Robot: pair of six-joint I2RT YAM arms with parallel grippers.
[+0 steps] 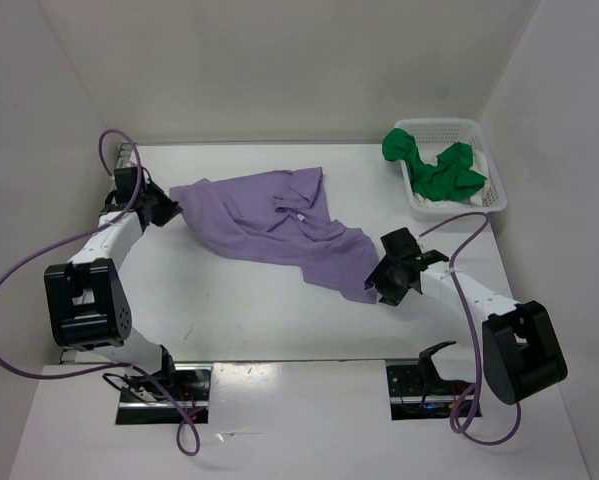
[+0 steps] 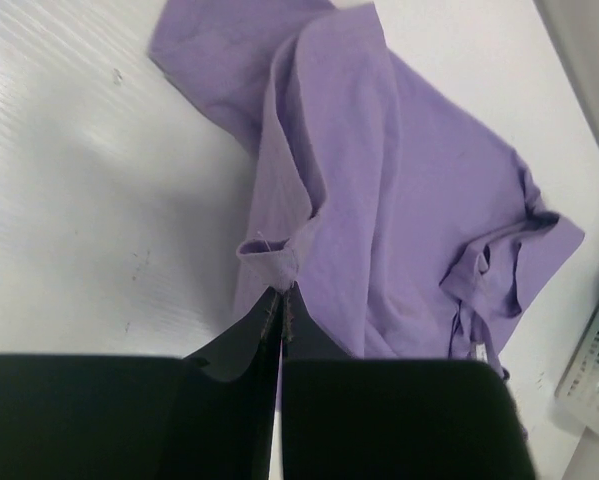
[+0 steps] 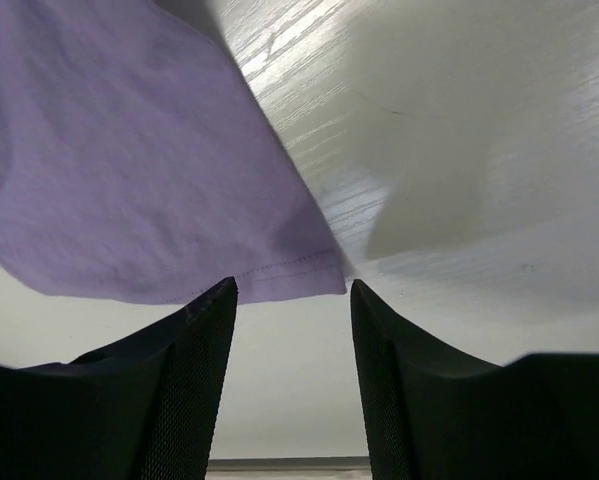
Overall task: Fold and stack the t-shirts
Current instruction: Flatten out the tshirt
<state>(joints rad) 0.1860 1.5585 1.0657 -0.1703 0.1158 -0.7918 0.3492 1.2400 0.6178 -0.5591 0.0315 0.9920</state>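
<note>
Your left tool (image 2: 281, 292) is pinched tight on a small fold at the edge of the lavender t-shirt (image 2: 399, 200). The shirt spreads away from its tips, rumpled, across the bench (image 2: 79, 200). Your right tool (image 3: 294, 290) stands with its jaws apart. The shirt's stitched hem corner sits just ahead of the tips, in line with the gap, unclamped. Beyond the right tool, well apart, the green t-shirt (image 1: 434, 170) lies bunched in the white basket (image 1: 494, 197).
</note>
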